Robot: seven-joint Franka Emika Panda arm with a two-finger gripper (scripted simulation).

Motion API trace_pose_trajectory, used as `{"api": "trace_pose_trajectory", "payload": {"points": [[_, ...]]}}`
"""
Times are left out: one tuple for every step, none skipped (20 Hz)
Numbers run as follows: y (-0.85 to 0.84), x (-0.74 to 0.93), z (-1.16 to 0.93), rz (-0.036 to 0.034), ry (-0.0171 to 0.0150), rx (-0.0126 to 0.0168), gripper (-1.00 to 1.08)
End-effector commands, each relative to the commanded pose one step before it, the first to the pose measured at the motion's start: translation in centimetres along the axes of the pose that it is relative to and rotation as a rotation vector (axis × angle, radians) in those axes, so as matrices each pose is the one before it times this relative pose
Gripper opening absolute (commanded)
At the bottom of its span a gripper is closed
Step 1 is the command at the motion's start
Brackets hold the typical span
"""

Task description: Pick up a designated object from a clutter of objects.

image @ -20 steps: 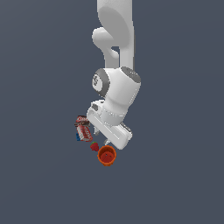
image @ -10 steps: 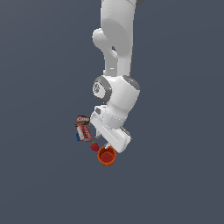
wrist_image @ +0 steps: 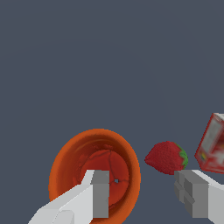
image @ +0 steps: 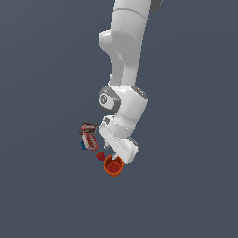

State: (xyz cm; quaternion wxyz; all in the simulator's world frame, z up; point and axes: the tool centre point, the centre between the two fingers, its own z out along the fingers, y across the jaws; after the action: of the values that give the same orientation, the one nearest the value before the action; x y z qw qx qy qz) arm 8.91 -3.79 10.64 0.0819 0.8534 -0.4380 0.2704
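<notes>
On the exterior view's left I see two printed boxes, the upper box [image: 88, 127] and the lower box [image: 89, 142], lying just beside each other on the grey surface [image: 42, 186]. Just to their right sits the strawberry [image: 100, 155], close beside the orange-red cup [image: 113, 166], which stands upright with its round rim facing up. My arm [image: 126, 69] comes down from the top of that view, and its white wrist ends right above the cup, covering part of the rim.

In the wrist view, the cup [wrist_image: 74, 162] shows its open mouth and ribbed inside. My hand [wrist_image: 146, 192] is spread wide: one finger [wrist_image: 98, 194] hangs over the cup's mouth, inside the line of the rim, while the other finger [wrist_image: 194, 192] is outside the cup, near the strawberry [wrist_image: 166, 157]. So the near wall of the cup lies in the gap between my fingers, while the strawberry is off to the side of that gap. I cannot tell whether either finger touches anything. A corner of one printed box [wrist_image: 212, 144] shows past the outer finger, tilted.
</notes>
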Motion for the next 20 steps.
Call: {"api": "trace_pose_trajectory", "payload": {"points": [[0.053, -0.381, 0.336, 0.0197, 0.00433, 0.00896, 0.28], [0.024, -0.137, 0.11, 0.0062, 0.00108, 0.00284, 0.28], [0.026, -0.124, 0.098, 0.00572, 0.0009, 0.00263, 0.28], [0.024, -0.116, 0.089, 0.00516, 0.00074, 0.00239, 0.28], [0.024, -0.103, 0.078, 0.0047, 0.0006, 0.00218, 0.28], [0.021, -0.096, 0.071, 0.00413, 0.00048, 0.00192, 0.28], [0.021, -0.082, 0.06, 0.00369, 0.00039, 0.00172, 0.28], [0.019, -0.072, 0.052, 0.00318, 0.0003, 0.00148, 0.28], [0.016, -0.063, 0.044, 0.00265, 0.00023, 0.00124, 0.28], [0.015, -0.047, 0.034, 0.00225, 0.00018, 0.00105, 0.28], [0.013, -0.036, 0.026, 0.00177, 0.00013, 0.00082, 0.28], [0.005, -0.035, 0.023, 0.00108, 0.00007, 0.00051, 0.28], [0.006, -0.015, 0.011, 0.00077, 0.00005, 0.00036, 0.28], [-0.004, -0.018, 0.01, 0.0, 0.0, 0.0, 0.28], [0.0, 0.028, -0.024, -0.00162, -0.00023, -0.00081, 0.28], [0.0, -0.001, 0.025, 0.0, 0.0, 0.0, 0.28], [0.0, -0.004, 0.074, 0.0, 0.0, 0.0, 0.28], [0.001, -0.007, 0.123, 0.0, 0.0, 0.0, 0.28], [0.002, -0.009, 0.172, 0.0, 0.0, 0.0, 0.28], [0.012, 0.002, 0.218, 0.00038, -0.00023, 0.00021, 0.28]]}}
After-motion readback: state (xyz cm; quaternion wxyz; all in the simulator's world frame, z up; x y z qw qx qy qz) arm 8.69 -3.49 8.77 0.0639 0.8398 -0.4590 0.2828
